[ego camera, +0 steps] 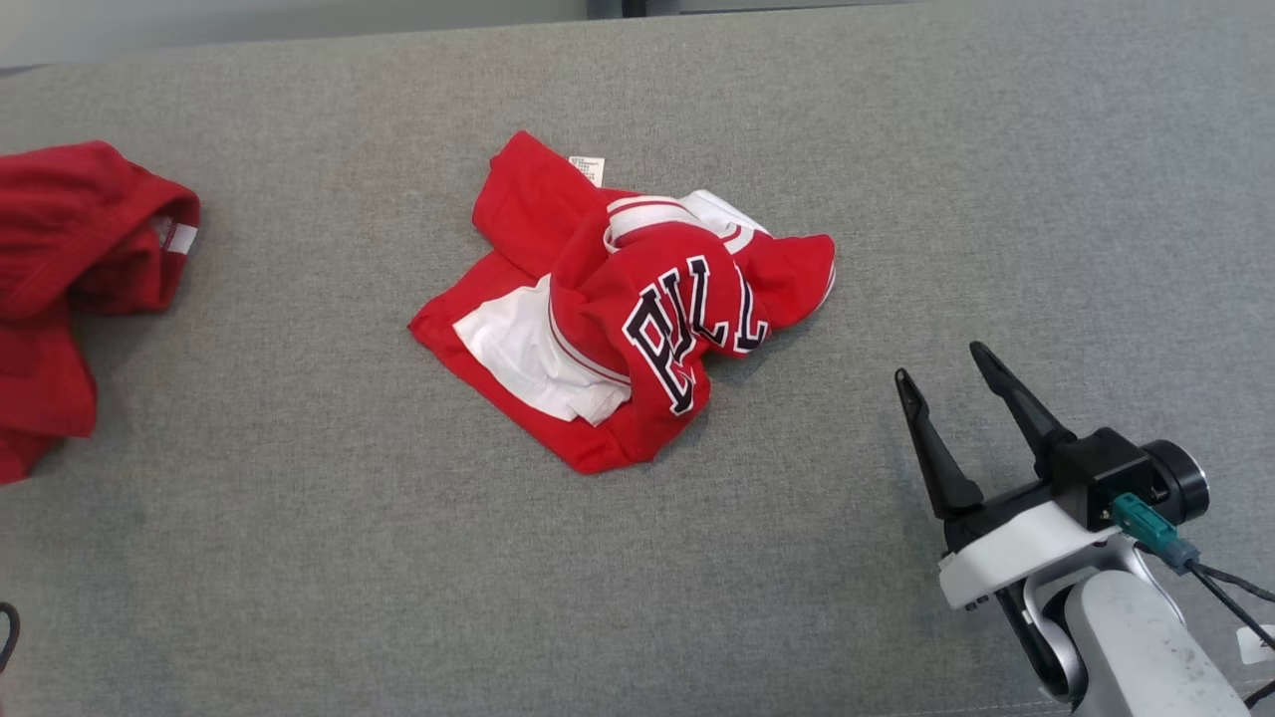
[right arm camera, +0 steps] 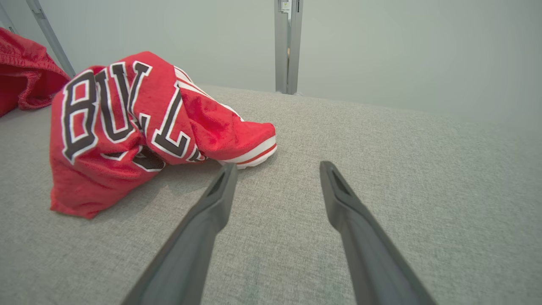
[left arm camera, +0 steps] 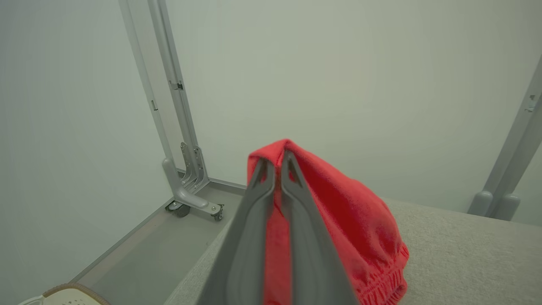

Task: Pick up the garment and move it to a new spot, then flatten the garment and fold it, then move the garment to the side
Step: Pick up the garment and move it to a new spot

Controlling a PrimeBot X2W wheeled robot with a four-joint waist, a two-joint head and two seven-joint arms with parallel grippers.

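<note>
two red pieces in the head view: jersey (ego camera: 637, 309) bunched mid-worktop (ego camera: 299, 558), red garment (ego camera: 70, 239) heaped at the left edge. right gripper (ego camera: 939, 361) low right, jaws spread wide, open grey cloth around it. left wrist view: left gripper (left arm camera: 277, 156), jaws pinched on the red garment, close to the worktop's edge. right wrist view: jersey hem just past the left fingertip, open room to the right.

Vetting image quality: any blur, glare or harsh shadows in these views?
Head view: even light, sharp, soft shadow under the jersey. Left wrist view: left hand near the lens looks soft, red cloth slightly blurred. Right wrist view: right hand stretched by the wide angle, lettering crisp, no glare.
</note>
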